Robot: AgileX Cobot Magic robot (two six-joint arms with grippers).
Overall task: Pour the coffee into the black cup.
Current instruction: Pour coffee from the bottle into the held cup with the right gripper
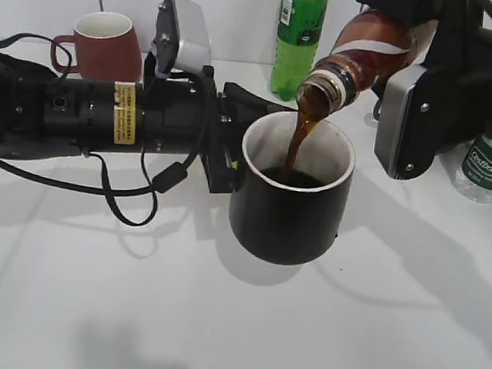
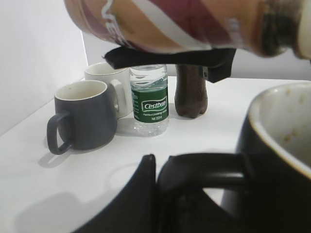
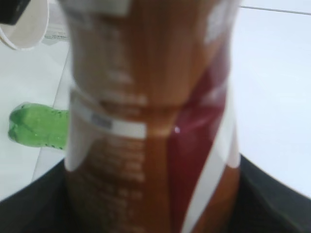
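The right gripper [image 1: 415, 57] is clamped around the coffee bottle [image 1: 368, 52], which is tilted with its open neck below and left of the jaws. A brown stream of coffee [image 1: 301, 137] falls from the neck into the black cup [image 1: 291, 198], directly beneath it and already holding dark liquid.

The left gripper [image 1: 228, 144] reaches in level with the table [image 1: 233, 323] and grips the black cup at its left side. The left wrist view shows what the exterior view hides: the jaws closed on the cup's handle [image 2: 204, 172].

That view also shows, beyond the gripper, 1 dark grey mug [image 2: 85, 116], 1 white mug [image 2: 109, 80], 1 water bottle [image 2: 150, 99] and 1 brown bottle [image 2: 191, 92].

The right wrist view is filled by the blurred bottle label [image 3: 150, 116], with the green soda bottle [image 3: 39, 127] to its left. Only the exterior view shows the maroon mug [image 1: 102, 46] behind the left arm.
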